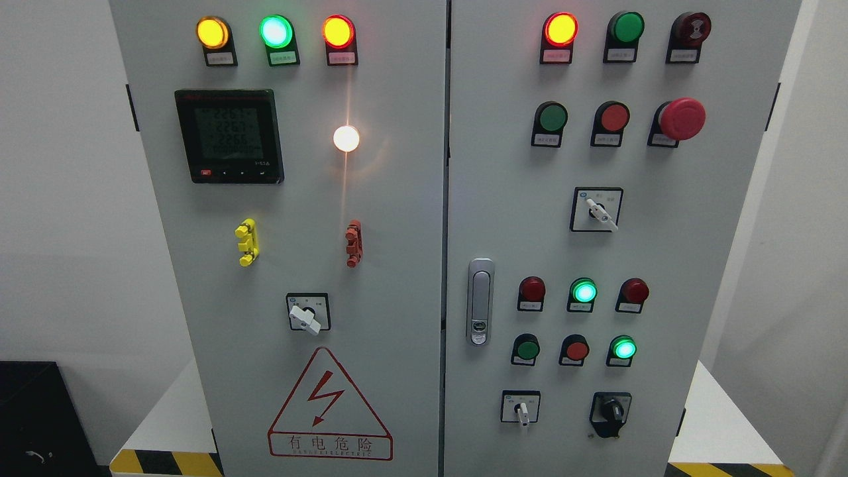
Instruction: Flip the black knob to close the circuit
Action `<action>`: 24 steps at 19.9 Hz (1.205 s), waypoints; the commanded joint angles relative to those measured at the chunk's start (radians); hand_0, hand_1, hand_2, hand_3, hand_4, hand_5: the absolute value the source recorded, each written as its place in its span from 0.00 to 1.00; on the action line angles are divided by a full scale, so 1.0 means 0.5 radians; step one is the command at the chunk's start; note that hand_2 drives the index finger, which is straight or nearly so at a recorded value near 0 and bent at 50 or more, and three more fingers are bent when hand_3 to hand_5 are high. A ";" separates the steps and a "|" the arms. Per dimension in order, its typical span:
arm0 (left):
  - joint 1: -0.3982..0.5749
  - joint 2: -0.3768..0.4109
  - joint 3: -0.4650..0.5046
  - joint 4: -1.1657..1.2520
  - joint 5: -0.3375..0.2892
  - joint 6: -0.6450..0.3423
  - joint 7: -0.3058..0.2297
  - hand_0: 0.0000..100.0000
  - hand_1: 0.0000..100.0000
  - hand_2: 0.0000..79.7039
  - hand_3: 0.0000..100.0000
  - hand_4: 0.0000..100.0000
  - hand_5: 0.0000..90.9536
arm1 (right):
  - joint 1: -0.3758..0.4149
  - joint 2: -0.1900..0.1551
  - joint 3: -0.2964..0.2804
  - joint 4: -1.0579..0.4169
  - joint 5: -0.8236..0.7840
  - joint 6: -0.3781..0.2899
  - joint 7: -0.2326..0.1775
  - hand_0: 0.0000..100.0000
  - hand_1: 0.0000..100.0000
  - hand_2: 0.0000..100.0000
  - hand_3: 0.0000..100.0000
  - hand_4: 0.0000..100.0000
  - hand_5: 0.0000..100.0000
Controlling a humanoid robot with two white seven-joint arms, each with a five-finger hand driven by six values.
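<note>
Grey cabinet (397, 265) fills view, black knob (611, 412) low right, unobstructed; no hand visible to judge.

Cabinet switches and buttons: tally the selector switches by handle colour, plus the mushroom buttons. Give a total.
White-handled selector switches: 3 — left door, upper right door, lower right door
Black knob: 1
Red mushroom buttons: 1 —
Total: 5

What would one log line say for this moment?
hands: none in view | black knob: untouched, lower right of right door | status: flip not started
</note>
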 commanded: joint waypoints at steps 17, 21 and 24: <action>0.012 0.001 0.000 0.000 0.000 0.001 0.000 0.12 0.56 0.00 0.00 0.00 0.00 | -0.007 0.002 -0.034 -0.327 0.518 0.203 -0.014 0.00 0.09 0.00 0.02 0.00 0.00; 0.012 0.001 0.000 0.000 0.000 0.001 0.000 0.12 0.56 0.00 0.00 0.00 0.00 | -0.007 0.002 -0.028 -0.477 0.696 0.246 -0.017 0.00 0.09 0.01 0.08 0.00 0.00; 0.012 0.001 0.000 0.000 0.000 0.001 0.000 0.12 0.56 0.00 0.00 0.00 0.00 | -0.007 0.002 -0.028 -0.579 0.947 0.262 -0.090 0.00 0.09 0.03 0.10 0.01 0.00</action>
